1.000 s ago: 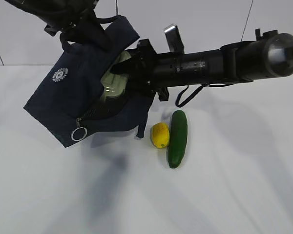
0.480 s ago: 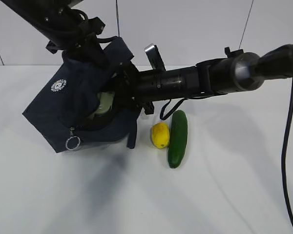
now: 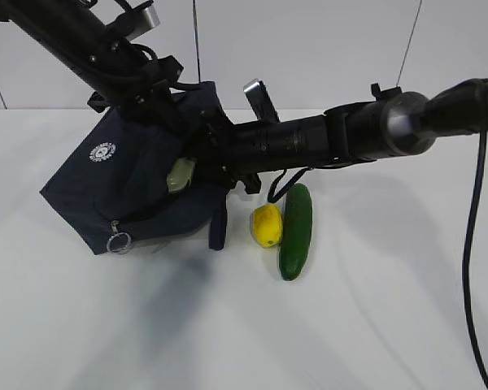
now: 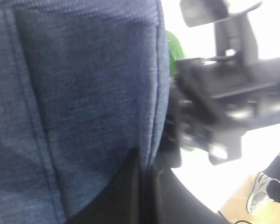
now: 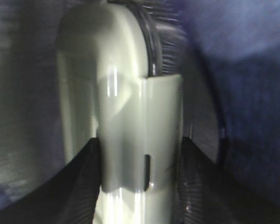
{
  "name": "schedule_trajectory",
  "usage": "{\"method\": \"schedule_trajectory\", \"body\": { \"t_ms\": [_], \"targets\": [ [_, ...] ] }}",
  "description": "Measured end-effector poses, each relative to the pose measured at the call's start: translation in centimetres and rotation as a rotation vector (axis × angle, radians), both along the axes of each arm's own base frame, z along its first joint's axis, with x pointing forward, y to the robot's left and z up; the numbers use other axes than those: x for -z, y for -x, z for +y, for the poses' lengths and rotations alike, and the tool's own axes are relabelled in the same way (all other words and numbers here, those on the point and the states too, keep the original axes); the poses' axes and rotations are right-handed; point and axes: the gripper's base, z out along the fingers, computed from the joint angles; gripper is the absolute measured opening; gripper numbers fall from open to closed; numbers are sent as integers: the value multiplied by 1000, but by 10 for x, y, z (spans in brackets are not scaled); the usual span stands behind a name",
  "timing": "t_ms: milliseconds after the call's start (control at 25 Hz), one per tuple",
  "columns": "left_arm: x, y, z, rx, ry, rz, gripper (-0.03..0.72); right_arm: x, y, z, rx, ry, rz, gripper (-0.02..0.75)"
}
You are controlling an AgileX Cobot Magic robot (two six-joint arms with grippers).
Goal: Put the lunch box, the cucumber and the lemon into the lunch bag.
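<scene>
The navy lunch bag [image 3: 106,183] hangs tilted at the left, its mouth facing right. My left gripper [image 3: 164,99] is shut on the bag's upper edge; in the left wrist view the blue fabric [image 4: 74,93] runs down between the dark fingers [image 4: 126,196]. My right gripper [image 3: 197,162] reaches into the mouth, shut on the pale green lunch box [image 3: 180,175]. In the right wrist view the lunch box [image 5: 126,116] stands between both fingers [image 5: 74,186], inside the bag. The lemon [image 3: 267,225] and the cucumber [image 3: 295,231] lie side by side on the table, right of the bag.
The silver ring pull [image 3: 118,242] dangles at the bag's lower corner, and a strap [image 3: 219,227] hangs beside the lemon. A black cable [image 3: 472,244] runs down the right side. The white tabletop [image 3: 228,325] stretches toward the front.
My right gripper has pushed left with the lunch box, deeper into the bag, so less of the box shows. The bag's mouth has sunk and narrowed around it. Lemon and cucumber stayed put.
</scene>
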Motion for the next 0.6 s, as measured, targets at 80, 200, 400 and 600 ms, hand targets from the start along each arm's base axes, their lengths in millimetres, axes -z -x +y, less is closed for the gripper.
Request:
{"method": "schedule_trajectory", "body": {
  "t_ms": [80,200,400,600],
  "targets": [
    [0,0,0,-1,0,1,-10,3,-1,0,8,-5,10,360],
    [0,0,0,-2,1,1,-10,14,-2,0,17,-5,43,360],
    [1,0,0,-2,2,7,-10,25,-2,1,24,-4,85,360],
    [1,0,0,-2,3,7,-10,24,-2,1,28,-2,83,394]
  ]
}}
